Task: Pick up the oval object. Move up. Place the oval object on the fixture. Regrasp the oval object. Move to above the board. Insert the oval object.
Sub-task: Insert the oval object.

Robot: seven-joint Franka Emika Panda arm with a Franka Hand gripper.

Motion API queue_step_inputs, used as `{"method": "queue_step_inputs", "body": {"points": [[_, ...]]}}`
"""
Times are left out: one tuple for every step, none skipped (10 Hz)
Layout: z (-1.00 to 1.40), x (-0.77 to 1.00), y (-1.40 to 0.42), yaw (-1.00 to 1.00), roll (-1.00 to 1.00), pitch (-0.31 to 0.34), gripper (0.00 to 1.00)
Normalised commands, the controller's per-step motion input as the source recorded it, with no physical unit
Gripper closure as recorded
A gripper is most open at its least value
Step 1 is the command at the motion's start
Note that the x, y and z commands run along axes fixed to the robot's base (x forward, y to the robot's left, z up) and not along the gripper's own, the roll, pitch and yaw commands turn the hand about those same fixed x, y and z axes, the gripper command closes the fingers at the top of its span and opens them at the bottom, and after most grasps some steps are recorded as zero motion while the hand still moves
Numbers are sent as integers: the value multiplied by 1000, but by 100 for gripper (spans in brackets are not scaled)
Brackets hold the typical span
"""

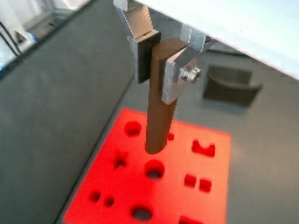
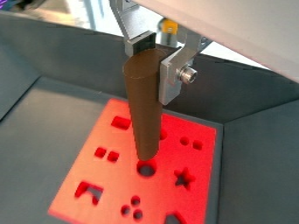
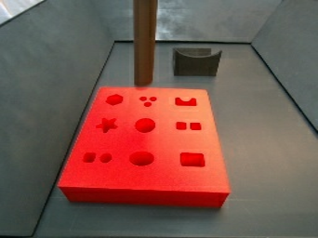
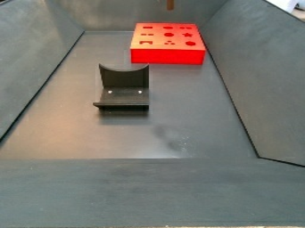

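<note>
Dark grey worktop [image 4: 167, 134] with sloped walls is what you have below. Your tool [image 1: 162, 63] hangs above the board [image 3: 149, 181], its silver fingers [image 1: 177, 73] pinching the peg [image 1: 159, 114] at its upper end. In both wrist views the peg [image 2: 143, 105] hangs upright over the red board [image 2: 82, 188], its lower tip over a round recess [image 2: 147, 168]. Your fixture [image 4: 123, 87] stands apart on the worktop, well clear of the board [image 4: 167, 43].

Floor [image 4: 155, 134]: dark grey, matte, faint dark scuff near its middle.
Walls [image 4: 36, 53]: sloping grey panels on every side.
Light: soft, even, diffuse.
</note>
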Motion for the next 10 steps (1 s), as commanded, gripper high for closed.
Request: {"method": "queue_step_inputs", "body": {"points": [[-543,-31,-654,-560,0,-83,100],[-591,-54,-451,-737,0,-114,100],[-591,-49,-417,-760,0,-107,100],[-577,-37,-423,-751,0,-99,100],[-420,0,-420,-743,0,-47,100],[-140,180,-460,-406,0,84,100],[0,0,0,0,0,26,100],[-60,-6,-26,0,1,0,100],[-211,289,-149,-617,4,36,100],[-211,111,-109,-803,0,9,100]]}}
